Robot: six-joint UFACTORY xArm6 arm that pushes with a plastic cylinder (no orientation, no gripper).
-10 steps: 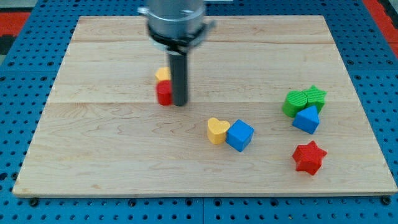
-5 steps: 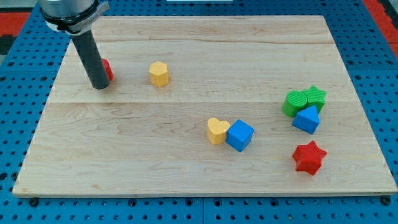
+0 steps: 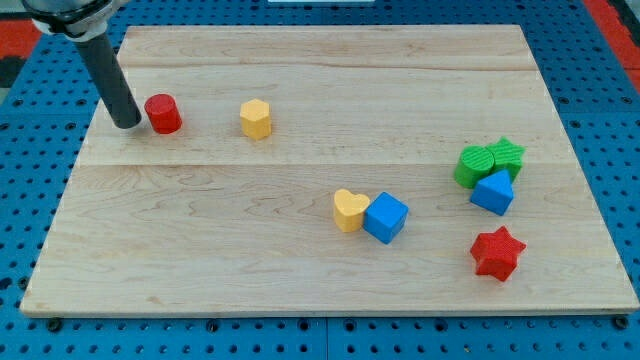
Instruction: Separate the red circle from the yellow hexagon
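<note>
The red circle [image 3: 163,114] sits near the board's upper left. The yellow hexagon [image 3: 256,118] lies to its right, apart from it by a clear gap of bare wood. My tip [image 3: 127,124] rests on the board just left of the red circle, close to it but with a thin gap showing. The dark rod rises from the tip toward the view's top left.
A yellow heart [image 3: 348,211] touches a blue cube [image 3: 386,217] at centre. At the right, two green blocks [image 3: 477,165] [image 3: 507,153] and a blue block [image 3: 492,192] cluster together, with a red star [image 3: 497,253] below. The wooden board [image 3: 320,290] lies on a blue pegboard.
My tip pushed the red circle left, away from the yellow hexagon, then moved further left and off the circle. The hexagon shifted slightly and now stands alone.
</note>
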